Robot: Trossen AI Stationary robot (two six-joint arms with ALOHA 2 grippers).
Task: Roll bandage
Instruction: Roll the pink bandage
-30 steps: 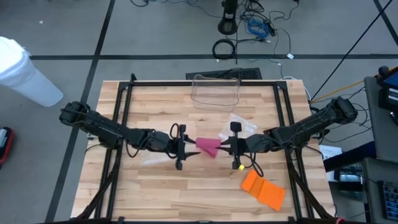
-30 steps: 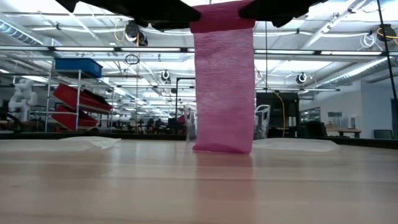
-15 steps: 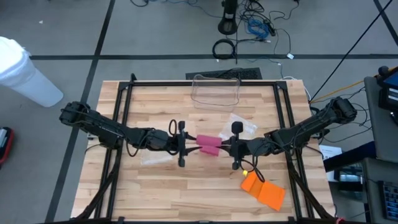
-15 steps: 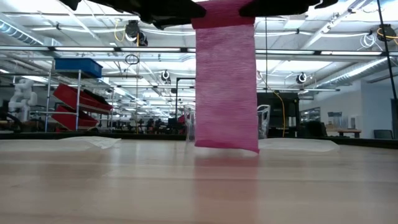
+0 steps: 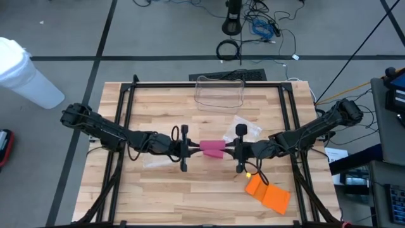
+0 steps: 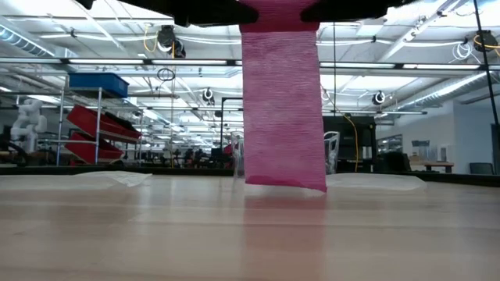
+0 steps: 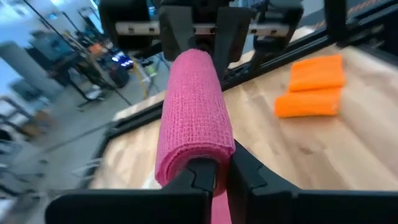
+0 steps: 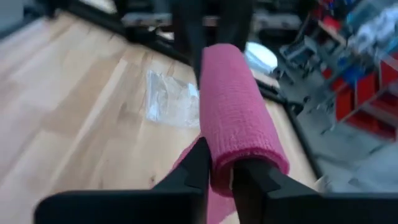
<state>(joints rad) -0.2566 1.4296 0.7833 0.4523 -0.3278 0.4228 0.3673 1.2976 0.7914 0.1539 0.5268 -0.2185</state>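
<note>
Bandage point(image 5: 212, 149), one pink roll, hangs between two tools, left point(image 5: 188, 149) and right point(image 5: 235, 151), each clamped on an end.

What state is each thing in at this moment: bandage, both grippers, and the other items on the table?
pink bandage: partly rolled, held up between both grippers, loose tail hanging clear of the table.
left gripper: shut on one end of the roll.
right gripper: closed on the other end.
orange bandage: lying partly unrolled on the table, untouched.
clear plastic container: at the far edge, appears empty.
plastic wrapper: lying crumpled, empty.
</note>
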